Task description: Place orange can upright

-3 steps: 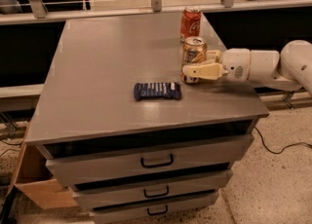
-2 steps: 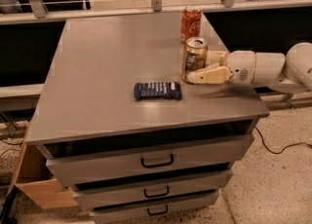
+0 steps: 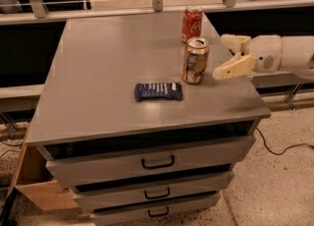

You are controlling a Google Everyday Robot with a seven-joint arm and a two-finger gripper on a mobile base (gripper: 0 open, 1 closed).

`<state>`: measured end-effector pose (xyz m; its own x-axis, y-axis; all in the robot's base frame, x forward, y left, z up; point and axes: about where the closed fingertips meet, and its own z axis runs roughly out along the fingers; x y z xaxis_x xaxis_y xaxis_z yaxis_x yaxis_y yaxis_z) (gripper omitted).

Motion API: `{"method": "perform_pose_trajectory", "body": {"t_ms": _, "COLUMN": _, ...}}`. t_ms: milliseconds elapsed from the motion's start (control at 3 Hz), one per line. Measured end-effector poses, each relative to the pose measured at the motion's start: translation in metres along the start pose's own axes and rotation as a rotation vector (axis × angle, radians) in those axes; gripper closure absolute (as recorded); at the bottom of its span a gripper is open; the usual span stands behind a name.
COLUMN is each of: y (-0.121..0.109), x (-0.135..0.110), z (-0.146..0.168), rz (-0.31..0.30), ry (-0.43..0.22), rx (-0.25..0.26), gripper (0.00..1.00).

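Note:
The orange can [image 3: 195, 60] stands upright on the grey cabinet top [image 3: 108, 72], near its right edge. It is golden-bronze with a silver top and a pale label patch. My gripper [image 3: 226, 55] is just to the right of the can, at about the can's height. It is open and empty, with a small gap between its fingers and the can. One fingertip [image 3: 228, 40] points left above, and the other fingertip [image 3: 226, 70] angles down toward the can's base.
A red Coca-Cola can [image 3: 192, 23] stands upright just behind the orange can. A blue snack packet [image 3: 158, 91] lies flat to the front left of it. The cabinet has several drawers [image 3: 157, 162] below. A cardboard box [image 3: 34, 190] sits on the floor at the left.
My gripper has let go of the orange can and drawn back to the right. The can stays upright where it was.

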<state>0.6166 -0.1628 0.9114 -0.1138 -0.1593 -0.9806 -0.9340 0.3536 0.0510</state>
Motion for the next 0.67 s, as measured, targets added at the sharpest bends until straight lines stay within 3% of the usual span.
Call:
{"method": "perform_pose_trajectory", "body": {"t_ms": 333, "y": 0.0034, "x": -0.0527, "z": -0.0495, "rz": -0.079, "ry": -0.017, "rx": 0.059, "gripper": 0.0}}
{"method": "perform_pose_trajectory", "body": {"t_ms": 667, "y": 0.0021, "x": -0.057, "z": -0.0482, "rz": -0.087, "ry": -0.022, "rx": 0.059, "gripper": 0.0}}
